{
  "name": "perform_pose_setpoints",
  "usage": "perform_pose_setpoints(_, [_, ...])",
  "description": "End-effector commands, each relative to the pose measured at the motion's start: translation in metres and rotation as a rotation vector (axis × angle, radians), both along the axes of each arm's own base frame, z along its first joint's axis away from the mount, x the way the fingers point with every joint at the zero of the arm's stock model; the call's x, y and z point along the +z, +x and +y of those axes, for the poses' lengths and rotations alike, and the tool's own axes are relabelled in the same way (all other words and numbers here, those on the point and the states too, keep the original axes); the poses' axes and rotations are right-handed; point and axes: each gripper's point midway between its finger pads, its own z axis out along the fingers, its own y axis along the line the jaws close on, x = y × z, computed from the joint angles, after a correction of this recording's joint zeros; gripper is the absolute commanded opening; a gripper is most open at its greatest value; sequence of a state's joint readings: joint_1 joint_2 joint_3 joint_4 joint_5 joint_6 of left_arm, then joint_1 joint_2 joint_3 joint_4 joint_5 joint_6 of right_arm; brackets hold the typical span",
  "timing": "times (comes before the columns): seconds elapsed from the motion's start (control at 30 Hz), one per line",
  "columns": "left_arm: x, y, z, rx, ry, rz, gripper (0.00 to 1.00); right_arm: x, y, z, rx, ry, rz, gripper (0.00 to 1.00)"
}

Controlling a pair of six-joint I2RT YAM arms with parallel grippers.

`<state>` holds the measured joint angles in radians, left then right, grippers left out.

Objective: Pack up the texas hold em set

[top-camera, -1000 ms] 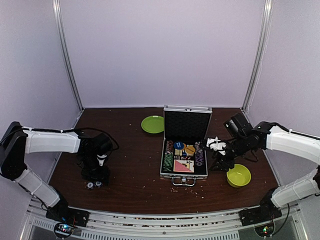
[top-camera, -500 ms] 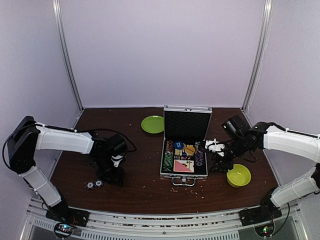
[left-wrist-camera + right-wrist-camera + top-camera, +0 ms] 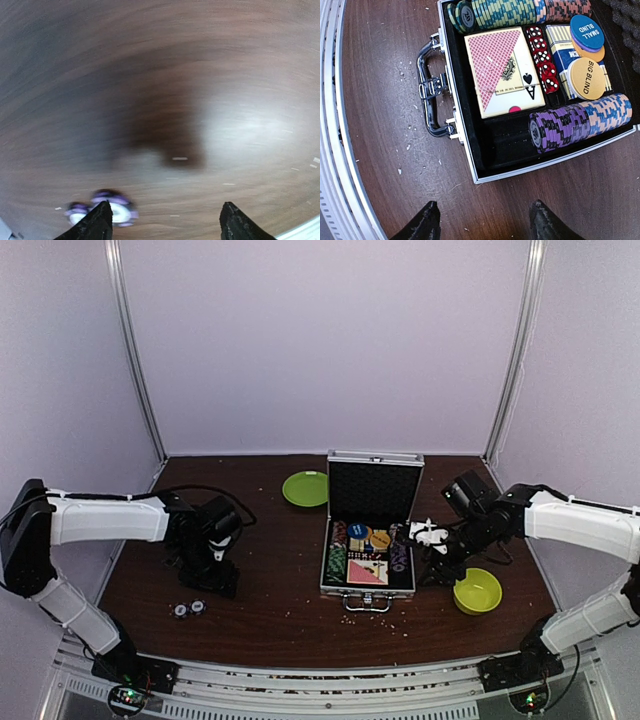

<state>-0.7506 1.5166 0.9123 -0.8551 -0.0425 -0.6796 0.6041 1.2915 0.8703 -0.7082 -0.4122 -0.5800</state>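
Note:
The texas hold em set is a silver case (image 3: 368, 587) standing open mid-table, lid up. In the right wrist view its black tray (image 3: 470, 160) holds a row of purple and orange chips (image 3: 560, 127), green chips (image 3: 495, 12), a red card deck (image 3: 502, 70), a blue deck (image 3: 560, 50), red dice (image 3: 542, 65) and two button discs (image 3: 586, 77). My right gripper (image 3: 485, 220) is open over bare table beside the case's front right corner. Two purple chips (image 3: 188, 609) lie loose at the left. My left gripper (image 3: 165, 225) hovers open just right of them (image 3: 112, 212), empty.
A flat green plate (image 3: 305, 488) lies behind the case on the left. A yellow-green bowl (image 3: 477, 591) sits right of the case, close to my right gripper (image 3: 437, 562). The case handle (image 3: 430, 95) points toward the near table edge. White crumbs dot the wood.
My left arm swung right away from the loose chips, then came partway back; its view is blurred by motion. The right arm stayed beside the case.

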Motion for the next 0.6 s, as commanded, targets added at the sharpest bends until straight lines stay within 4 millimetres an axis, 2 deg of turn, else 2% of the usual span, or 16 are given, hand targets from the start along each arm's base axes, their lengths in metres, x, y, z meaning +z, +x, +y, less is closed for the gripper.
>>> perform_pose_setpoints(0.0, [-0.006,-0.004,0.028,0.024,0.078,0.024,0.77,-0.003,-0.003,-0.001,0.011,-0.004,0.019,0.61])
perform_pose_setpoints(0.43, [-0.032,-0.015,0.047,0.031,0.085,0.116,0.77,-0.005,-0.005,-0.001,0.016,-0.010,0.031,0.62])
perform_pose_setpoints(0.57, [-0.037,-0.019,0.040,0.007,0.041,0.139,0.73,-0.007,-0.005,-0.001,0.018,-0.014,0.037,0.62])
